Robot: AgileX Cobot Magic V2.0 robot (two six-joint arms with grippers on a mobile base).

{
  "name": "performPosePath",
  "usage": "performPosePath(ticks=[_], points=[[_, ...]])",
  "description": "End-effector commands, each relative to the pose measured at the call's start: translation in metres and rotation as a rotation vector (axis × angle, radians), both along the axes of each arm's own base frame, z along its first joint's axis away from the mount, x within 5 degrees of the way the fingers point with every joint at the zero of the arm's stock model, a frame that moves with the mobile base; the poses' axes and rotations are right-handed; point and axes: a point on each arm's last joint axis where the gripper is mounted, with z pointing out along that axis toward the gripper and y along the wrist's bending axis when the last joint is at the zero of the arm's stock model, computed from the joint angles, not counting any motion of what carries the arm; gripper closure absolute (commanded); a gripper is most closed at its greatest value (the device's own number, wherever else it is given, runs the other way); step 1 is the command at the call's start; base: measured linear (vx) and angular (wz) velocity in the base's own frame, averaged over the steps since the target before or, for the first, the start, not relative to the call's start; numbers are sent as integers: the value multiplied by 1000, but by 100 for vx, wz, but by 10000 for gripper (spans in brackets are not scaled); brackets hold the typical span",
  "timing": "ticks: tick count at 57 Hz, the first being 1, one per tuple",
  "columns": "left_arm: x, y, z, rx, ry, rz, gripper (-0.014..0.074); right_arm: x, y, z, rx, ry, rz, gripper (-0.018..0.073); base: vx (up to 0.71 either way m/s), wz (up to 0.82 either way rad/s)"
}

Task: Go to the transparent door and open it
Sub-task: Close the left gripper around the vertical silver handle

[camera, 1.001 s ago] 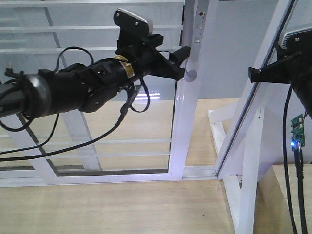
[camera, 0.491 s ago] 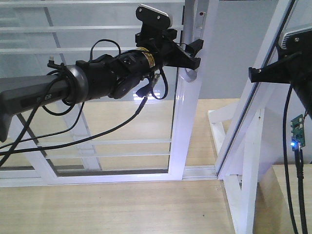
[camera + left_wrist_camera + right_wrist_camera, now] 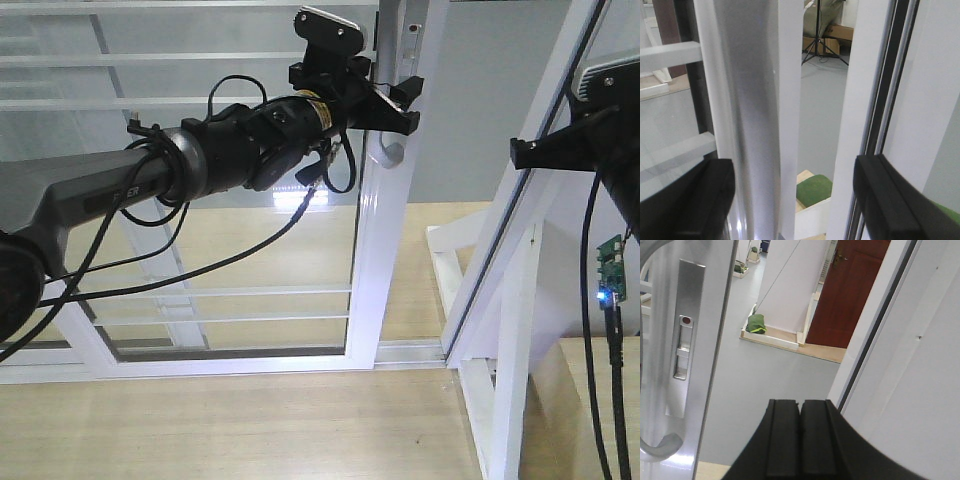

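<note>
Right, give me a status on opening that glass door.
Done: the approach. The left gripper sits at the frame edge of the transparent door, by the handle. In hand: its jaws are open astride that frame, not closed. Left: grip it and slide the door. The right gripper hangs shut, apart. A gap shows beside the slanted post.

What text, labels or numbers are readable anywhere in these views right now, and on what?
"ER": the end of a word on the left arm's grey link; the rest is not legible.
Too small to read: the yellow label near the left wrist.
Nothing legible on the green circuit board.
Wrist views: no text.
</note>
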Motion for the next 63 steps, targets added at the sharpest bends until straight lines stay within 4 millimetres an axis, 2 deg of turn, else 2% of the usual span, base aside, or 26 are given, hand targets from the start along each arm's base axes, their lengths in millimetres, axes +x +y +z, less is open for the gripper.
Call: performPosePath(ticks=[1,22,41,63], points=[[-3,-1,49,-114,-114,-11,4,-1,-4,23,-21,-125,-28,561,0,0],[8,-6,54,-118,-130,1,7,-1,-4,22,-58,-120,-26,561,0,0],[20,-1,45,-114,-91,36,10,-1,-4,22,-55,-120,-28,561,0,0],[22,0,43,-123,-100,36,11,-1,-4,22,-54,-120,-29,561,0,0]])
